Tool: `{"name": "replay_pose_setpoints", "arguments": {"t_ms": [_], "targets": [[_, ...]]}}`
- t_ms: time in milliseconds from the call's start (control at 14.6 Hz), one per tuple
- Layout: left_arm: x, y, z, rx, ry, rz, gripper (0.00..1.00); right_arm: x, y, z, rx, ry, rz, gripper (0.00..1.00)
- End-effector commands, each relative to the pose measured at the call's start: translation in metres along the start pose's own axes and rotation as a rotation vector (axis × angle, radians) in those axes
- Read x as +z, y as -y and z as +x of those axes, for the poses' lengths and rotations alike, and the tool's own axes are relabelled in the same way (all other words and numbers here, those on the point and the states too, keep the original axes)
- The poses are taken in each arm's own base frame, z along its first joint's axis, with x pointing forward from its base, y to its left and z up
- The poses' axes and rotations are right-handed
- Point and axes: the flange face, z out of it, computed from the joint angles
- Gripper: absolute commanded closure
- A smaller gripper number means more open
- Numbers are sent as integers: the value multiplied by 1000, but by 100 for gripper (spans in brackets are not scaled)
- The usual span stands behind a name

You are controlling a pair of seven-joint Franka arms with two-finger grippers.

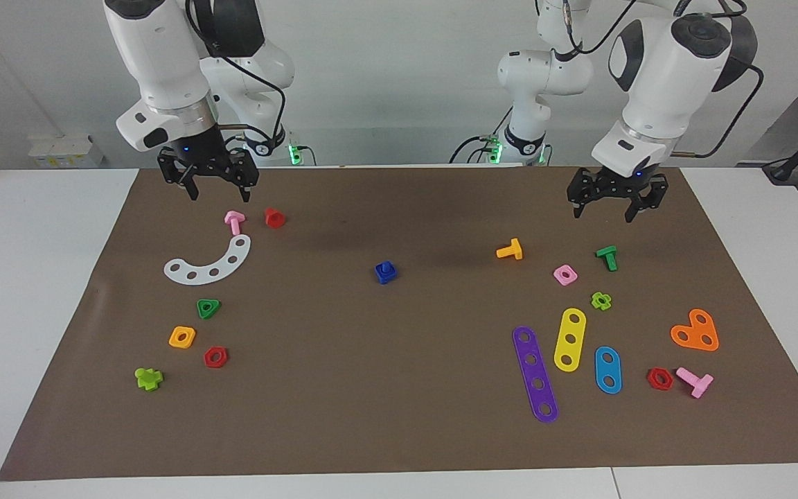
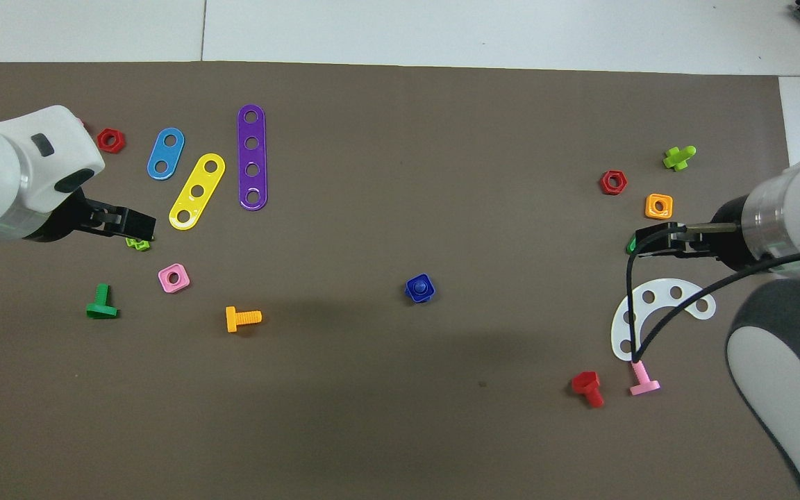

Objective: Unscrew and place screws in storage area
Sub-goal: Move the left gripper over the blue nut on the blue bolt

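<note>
Left gripper (image 1: 610, 206): raised over the brown mat (image 1: 399, 430) at the left arm's end, jaws spread wide, nothing held.
Right gripper (image 1: 208, 184): raised over the mat, by the green nut, jaws spread wide, nothing held.
Blue bolt and nut (image 1: 385, 272): one, joined, mid-mat, between the arms, untouched.
Counted: strips, three; red nuts, two; pink bolts, two; white arc (image 1: 209, 262), one; orange heart plate (image 1: 696, 330), one.

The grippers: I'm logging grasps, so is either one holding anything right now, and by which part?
Nothing is held. The left gripper and the right gripper both hang open and empty above the mat; the blue bolt and nut sit untouched mid-table.
</note>
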Motion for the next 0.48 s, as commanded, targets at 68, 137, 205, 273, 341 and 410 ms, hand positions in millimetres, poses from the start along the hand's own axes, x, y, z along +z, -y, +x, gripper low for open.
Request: {"name": "replay_pose_setpoints", "arguments": {"t_ms": [68, 137, 205, 273, 341, 410], "targets": [[34, -76, -11, -36, -23, -3, 0, -4, -10, -1, -11, -15, 17, 1], [46, -95, -8, -62, -18, -5, 0, -4, -11, -1, -20, -12, 18, 0], [58, -119, -5, -79, -12, -13, 0, -3, -12, -2, -25, -8, 16, 1], [66, -141, -3, -102, -19, -30, 0, -3, -14, -2, -20, -4, 17, 1], [78, -158, 1, -130, -20, -49, 0, -3, -17, -1, -15, -4, 17, 1], [87, -174, 4, -163, -29, -73, 0, -5, -19, -1, -12, -3, 16, 1]]}}
